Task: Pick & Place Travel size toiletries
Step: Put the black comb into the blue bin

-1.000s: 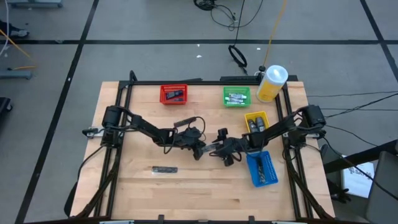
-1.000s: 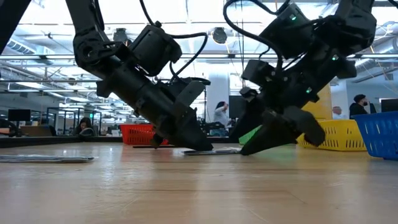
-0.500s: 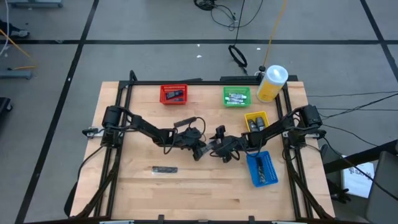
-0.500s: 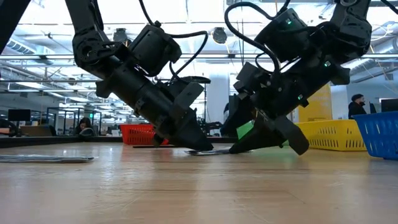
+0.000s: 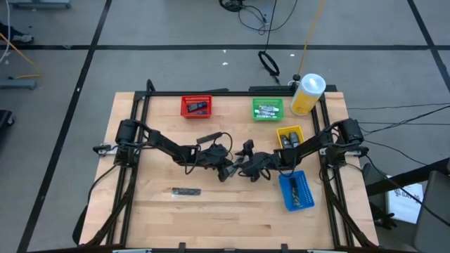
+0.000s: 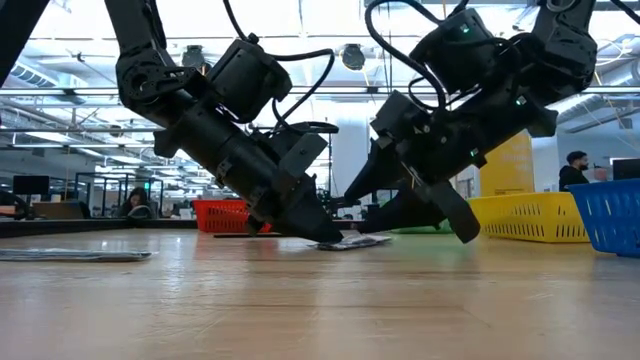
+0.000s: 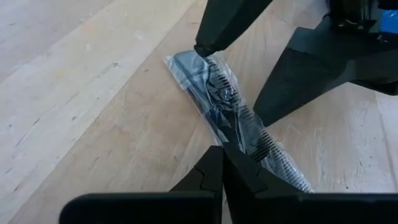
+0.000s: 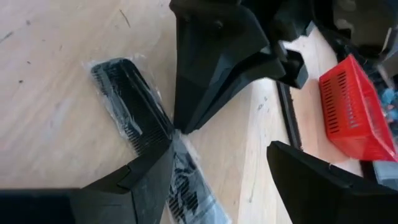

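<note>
A black comb in a clear wrapper [image 7: 211,87] lies flat on the wooden table's middle, also seen in the right wrist view [image 8: 124,93] and the low view [image 6: 352,241]. My left gripper [image 5: 226,171] is shut, its tips down on the comb. My right gripper [image 5: 242,167] faces it from the table's right, open, one finger on either side of the comb's end. Another dark wrapped toiletry [image 5: 186,191] lies flat nearer the front left. My left gripper has its shut fingertips [image 7: 222,152] down on the middle of the wrapped comb [image 7: 233,127], slanting down from the table's left. The comb stays flat on the table. Whether wrapper is pinched between the tips cannot be told. My right gripper has one fingertip [image 7: 204,48] at the wrapper's end [image 7: 180,61]; whether it touches, I cannot tell.
At the back stand a red bin [image 5: 196,106] and a green bin [image 5: 268,108], with a large yellow bottle [image 5: 307,93] at the back right. A yellow bin [image 5: 289,136] sits close behind my right arm, and a blue bin close in front of it.
My right gripper has rolled about its own line and tipped, so that one finger now stands higher than the other. It has crept a little toward the table's left, nearer the comb. My left gripper has kept still on the comb.
</note>
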